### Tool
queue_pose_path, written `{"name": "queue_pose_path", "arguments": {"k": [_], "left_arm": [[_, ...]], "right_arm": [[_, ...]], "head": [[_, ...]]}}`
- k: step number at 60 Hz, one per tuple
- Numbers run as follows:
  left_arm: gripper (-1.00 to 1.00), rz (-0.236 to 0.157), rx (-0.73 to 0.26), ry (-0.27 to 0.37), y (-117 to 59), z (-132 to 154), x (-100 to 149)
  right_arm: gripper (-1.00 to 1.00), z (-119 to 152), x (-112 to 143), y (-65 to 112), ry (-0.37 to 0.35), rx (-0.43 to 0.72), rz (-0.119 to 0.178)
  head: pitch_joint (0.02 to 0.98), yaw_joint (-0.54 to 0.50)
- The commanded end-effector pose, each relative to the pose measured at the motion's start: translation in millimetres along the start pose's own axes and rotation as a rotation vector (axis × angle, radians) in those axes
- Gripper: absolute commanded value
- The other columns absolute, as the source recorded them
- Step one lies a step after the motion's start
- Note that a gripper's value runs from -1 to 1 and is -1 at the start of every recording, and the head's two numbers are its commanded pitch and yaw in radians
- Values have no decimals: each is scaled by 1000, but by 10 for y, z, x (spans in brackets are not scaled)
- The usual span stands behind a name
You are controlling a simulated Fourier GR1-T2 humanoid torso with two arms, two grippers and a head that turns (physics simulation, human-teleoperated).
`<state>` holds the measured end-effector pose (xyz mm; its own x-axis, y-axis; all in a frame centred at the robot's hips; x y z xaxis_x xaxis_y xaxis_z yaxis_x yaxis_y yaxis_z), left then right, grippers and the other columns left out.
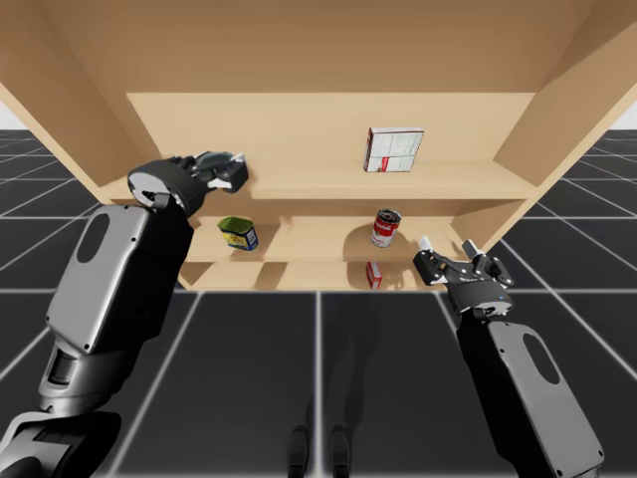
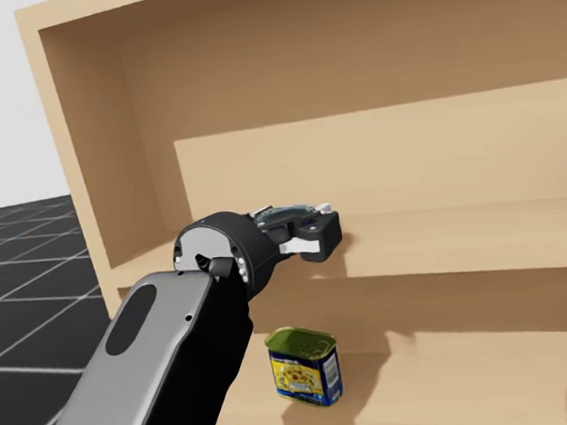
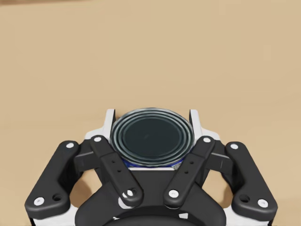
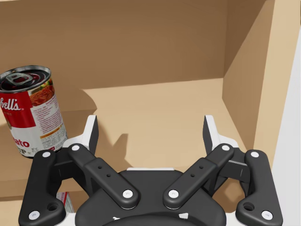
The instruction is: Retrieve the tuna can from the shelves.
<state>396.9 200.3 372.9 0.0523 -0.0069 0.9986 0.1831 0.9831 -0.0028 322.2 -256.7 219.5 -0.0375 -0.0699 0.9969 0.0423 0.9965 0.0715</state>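
Left fingers (image 3: 194, 118) snug around tuna can (image 3: 151, 136)

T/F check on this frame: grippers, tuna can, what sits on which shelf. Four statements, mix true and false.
1. My left gripper is shut on the tuna can. True.
2. My right gripper holds the red and white can. False: it is open, with that can beside it.
3. The green-topped rectangular can stands on the middle shelf, lower than the tuna can. True.
4. The white and red box is on the middle shelf. False: it stands on the upper shelf.
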Motion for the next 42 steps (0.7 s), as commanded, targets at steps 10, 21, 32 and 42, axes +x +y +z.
{"name": "queue_pose_path", "arguments": {"k": [10, 21, 32, 42], "left_arm": [[998, 3, -20, 24, -52, 99, -60], [977, -30, -24, -23, -58, 451, 11], [1000, -61, -36, -44, -24, 864, -81], [1000, -59, -41, -70, 16, 1202, -133]], "right_arm": [[-1000, -5, -4, -11, 1, 0, 0], [-1000, -7, -6, -16, 1, -1, 1], [-1000, -5, -7, -15, 1, -3, 2], [-1000, -8, -15, -6, 1, -4, 11]], "head": [[290, 322], [291, 327], [293, 330], [300, 336]]}}
